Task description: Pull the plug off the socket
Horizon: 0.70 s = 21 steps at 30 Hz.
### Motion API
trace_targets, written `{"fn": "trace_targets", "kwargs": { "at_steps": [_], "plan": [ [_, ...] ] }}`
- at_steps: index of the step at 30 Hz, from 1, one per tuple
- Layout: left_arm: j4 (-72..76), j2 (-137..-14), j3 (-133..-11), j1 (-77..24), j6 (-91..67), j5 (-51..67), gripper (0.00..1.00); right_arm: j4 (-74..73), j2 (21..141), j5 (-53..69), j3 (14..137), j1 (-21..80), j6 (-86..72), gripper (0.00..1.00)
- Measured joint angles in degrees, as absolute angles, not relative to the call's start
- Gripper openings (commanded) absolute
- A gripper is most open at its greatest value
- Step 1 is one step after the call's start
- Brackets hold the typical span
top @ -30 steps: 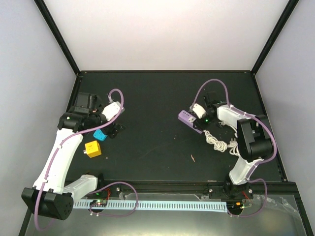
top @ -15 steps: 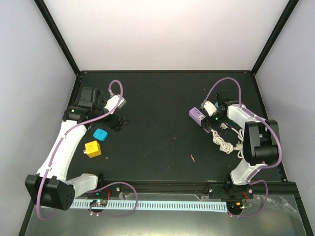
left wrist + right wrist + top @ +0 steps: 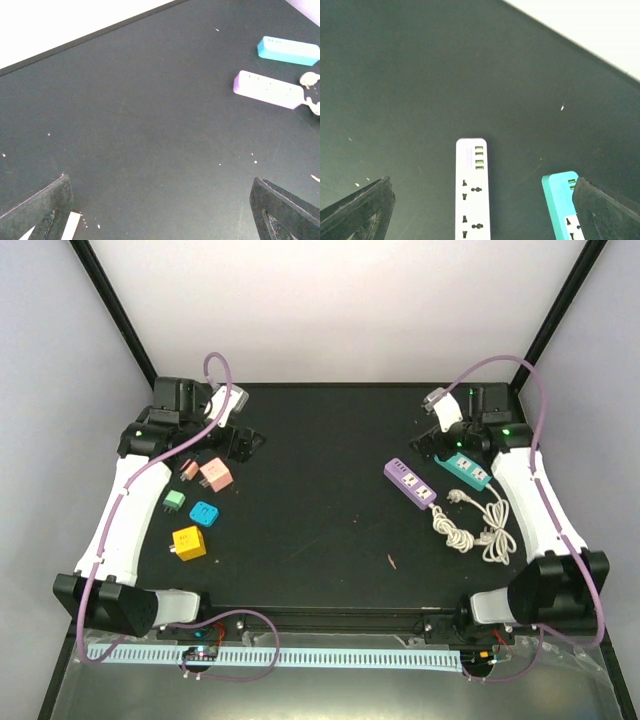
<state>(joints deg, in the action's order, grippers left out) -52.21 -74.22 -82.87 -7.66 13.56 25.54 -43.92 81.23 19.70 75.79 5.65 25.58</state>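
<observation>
2 wide open: left gripper [image 3: 162,207], right gripper [image 3: 482,207]; purple socket strip [image 3: 471,200] cropped below.

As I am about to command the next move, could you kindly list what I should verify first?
1. Is the left gripper open and empty: ok.
2. Is the right gripper open and empty: ok.
3. Are the purple power strip sockets seen from the right wrist free of plugs: ok.
4. Are the teal power strip sockets free: cannot tell, mostly out of frame.
5. Is the white cable clear of both grippers: ok.
</observation>
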Motion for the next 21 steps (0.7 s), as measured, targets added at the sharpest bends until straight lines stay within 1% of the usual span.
{"fn": "trace_targets", "kwargs": {
  "at_steps": [6,9,13,16,21],
  "plan": [
    [-50.22,-74.06,-82.52,-5.72,11.97,22.96,0.99,-42.89,72.34,23.09,75.61,4.45,20.08,1.00],
    [-48.51,-72.79,-80.16,-3.62,11.22,21.45,0.99,-39.86,67.13,25.19,72.23,1.39,15.94,1.00],
    [-46.48,-71.26,-77.28,-0.71,10.17,20.14,0.99,-35.66,63.29,27.20,67.61,-2.85,11.79,1.00],
    [-45.08,-70.32,-74.87,1.45,9.63,19.22,0.99,-32.25,61.95,28.40,63.48,-7.22,9.06,1.00],
    [-43.79,-69.12,-71.00,3.31,9.37,17.87,0.99,-27.18,63.02,30.37,57.12,-14.00,6.26,1.00]
  ]
}}
